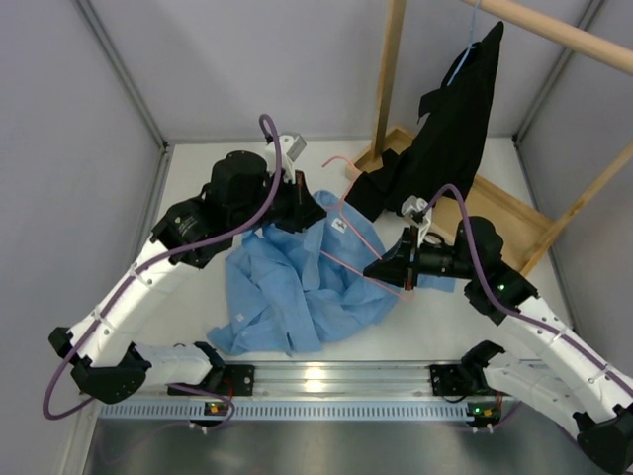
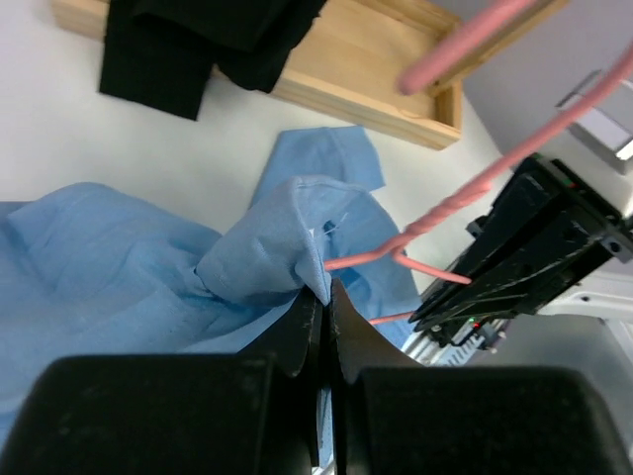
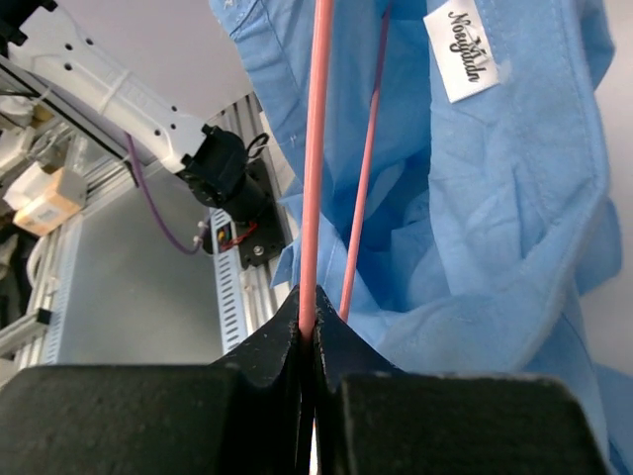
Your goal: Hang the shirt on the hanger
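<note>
White counter [image 1: 198,168], enclosed by grey walls [image 1: 79,119], carries all items. The shirt [image 1: 287,287] lies crumpled at the centre of the counter, between the two arms.

The left tool [image 2: 323,292] sits at the far edge of the shirt. Its fingers are together, clamped on a raised fold of the blue fabric.

The right tool [image 3: 309,297] sits at the right edge of the shirt. Its fingers are together, clamped on one wire of the hanger [image 3: 316,148].

The hanger is held across the right part of the shirt, with its hook beyond the shirt's far edge. Two hanger wires run beside the shirt's collar area, where a white label [image 3: 472,49] is sewn. Whether a wire passes inside the fabric cannot be determined.

A wooden rack [image 1: 495,208] stands beyond the shirt, to the far right. A black garment [image 1: 445,119] hangs from its rail [image 1: 564,30].
</note>
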`<state>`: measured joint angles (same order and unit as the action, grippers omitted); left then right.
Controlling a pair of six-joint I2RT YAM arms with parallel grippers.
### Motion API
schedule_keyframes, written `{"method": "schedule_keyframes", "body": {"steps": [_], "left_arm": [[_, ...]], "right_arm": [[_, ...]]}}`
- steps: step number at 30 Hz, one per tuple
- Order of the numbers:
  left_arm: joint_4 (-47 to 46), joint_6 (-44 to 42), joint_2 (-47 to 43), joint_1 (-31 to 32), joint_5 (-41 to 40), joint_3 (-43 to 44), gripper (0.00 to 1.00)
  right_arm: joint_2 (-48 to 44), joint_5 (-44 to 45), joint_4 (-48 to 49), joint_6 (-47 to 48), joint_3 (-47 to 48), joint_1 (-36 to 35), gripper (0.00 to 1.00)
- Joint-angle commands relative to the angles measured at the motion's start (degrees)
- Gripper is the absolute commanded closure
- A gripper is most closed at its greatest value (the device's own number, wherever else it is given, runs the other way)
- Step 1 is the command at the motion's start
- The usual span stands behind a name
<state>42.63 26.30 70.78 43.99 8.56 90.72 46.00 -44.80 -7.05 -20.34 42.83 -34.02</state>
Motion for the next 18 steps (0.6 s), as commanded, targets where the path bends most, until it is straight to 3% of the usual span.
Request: {"method": "schedule_keyframes", "body": {"steps": [1,4,9,14,18], "left_arm": [[4.5,-4.2,0.6,-0.2,-10.0,3.1,1.00],[4.5,-5.6,1.0,-0.2,-2.1,3.1,1.00],[4.5,-6.9,2.2,0.1,4.5,3.8,1.00],[7.1,-7.1,3.9,0.3,-2.6,6.0,1.00],[7.6,-8.1,5.0,1.0,-3.6,6.7,1.00]], "right_arm": [[-1.7,-1.4,9.5,5.4,-1.9,-1.7,1.00],[-1.5,0.0,11.5,4.3,-2.3,-1.7,1.00],[0.2,3.2,18.5,-0.9,-2.0,-2.0,1.00],[-0.6,2.9,25.9,-1.8,-4.0,-4.5,1.00],[-2.0,4.8,31.9,-2.9,-8.0,-5.5,1.00]]}}
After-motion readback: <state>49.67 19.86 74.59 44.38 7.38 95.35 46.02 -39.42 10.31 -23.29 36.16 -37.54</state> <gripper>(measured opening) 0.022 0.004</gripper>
